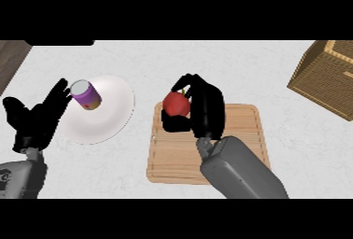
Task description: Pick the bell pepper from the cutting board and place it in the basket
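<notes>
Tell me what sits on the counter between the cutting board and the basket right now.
Nothing: the head view shows only bare white counter between the cutting board and the basket. The right hand is curled round the bell pepper above the board.

White plate [110, 122] sits left of centre on a pale speckled counter [228, 65]. Purple can [86, 94] with a light top and an orange-yellow label patch is over the plate's upper left part, standing upright on the plate. Dark brown strip [10, 60] at the counter's upper left corner, maybe wood, too little showing to say more.
</notes>
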Robot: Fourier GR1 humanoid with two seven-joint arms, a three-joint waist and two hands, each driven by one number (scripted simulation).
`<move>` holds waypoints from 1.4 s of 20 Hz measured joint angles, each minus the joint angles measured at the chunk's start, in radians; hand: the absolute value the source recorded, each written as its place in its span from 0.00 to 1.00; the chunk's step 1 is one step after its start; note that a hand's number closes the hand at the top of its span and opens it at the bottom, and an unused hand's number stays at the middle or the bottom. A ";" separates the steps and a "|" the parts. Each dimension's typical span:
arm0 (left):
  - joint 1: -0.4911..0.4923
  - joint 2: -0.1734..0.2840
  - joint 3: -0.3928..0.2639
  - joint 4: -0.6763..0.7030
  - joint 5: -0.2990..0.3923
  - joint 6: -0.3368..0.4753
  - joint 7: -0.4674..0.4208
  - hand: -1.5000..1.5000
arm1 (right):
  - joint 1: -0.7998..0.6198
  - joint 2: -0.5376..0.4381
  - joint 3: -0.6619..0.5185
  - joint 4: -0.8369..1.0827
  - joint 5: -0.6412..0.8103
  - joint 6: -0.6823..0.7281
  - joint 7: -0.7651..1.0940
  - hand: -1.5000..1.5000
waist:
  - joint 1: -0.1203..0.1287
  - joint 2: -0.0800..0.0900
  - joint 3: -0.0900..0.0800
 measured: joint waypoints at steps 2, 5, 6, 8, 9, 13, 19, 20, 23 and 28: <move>-0.012 0.004 0.005 0.006 -0.004 0.006 0.008 0.50 | -0.027 -0.001 -0.020 -0.048 0.062 0.022 0.067 1.00 | -0.004 0.000 0.000; 0.005 0.005 0.007 -0.016 0.003 -0.005 0.017 0.50 | -0.069 -0.019 -0.073 -0.112 0.129 0.078 0.144 1.00 | -0.003 -0.001 -0.001; -0.001 0.002 0.004 -0.022 0.000 0.001 0.028 0.50 | -0.087 -0.025 -0.095 -0.127 0.142 0.100 0.163 1.00 | -0.003 0.000 -0.001; -0.005 -0.008 0.000 -0.019 -0.009 0.011 0.028 0.50 | -0.111 -0.042 -0.133 -0.157 0.166 0.140 0.193 1.00 | -0.003 0.000 0.000; -0.002 -0.007 0.000 -0.021 -0.009 0.007 0.024 0.50 | -0.135 -0.046 -0.154 -0.162 0.176 0.165 0.209 1.00 | -0.002 0.001 0.000; -0.009 -0.013 -0.005 -0.019 -0.020 0.009 0.025 0.50 | -0.234 -0.076 -0.249 -0.135 0.190 0.233 0.224 1.00 | 0.002 0.002 0.000; 0.008 -0.023 -0.006 -0.023 -0.027 0.005 0.006 0.50 | -0.340 -0.148 -0.385 -0.056 0.197 0.268 0.205 1.00 | 0.007 0.004 0.000; 0.010 -0.025 -0.006 -0.028 -0.024 0.003 0.009 0.50 | -0.365 -0.160 -0.409 -0.030 0.198 0.270 0.202 1.00 | 0.009 0.004 0.000; 0.001 -0.029 -0.009 -0.023 -0.031 0.007 0.014 0.50 | -0.413 -0.211 -0.465 0.035 0.202 0.287 0.190 1.00 | 0.009 0.005 0.000; 0.001 -0.025 0.001 -0.012 -0.022 -0.008 0.006 0.50 | -0.436 -0.300 -0.529 0.156 0.232 0.290 0.154 1.00 | 0.010 0.007 0.000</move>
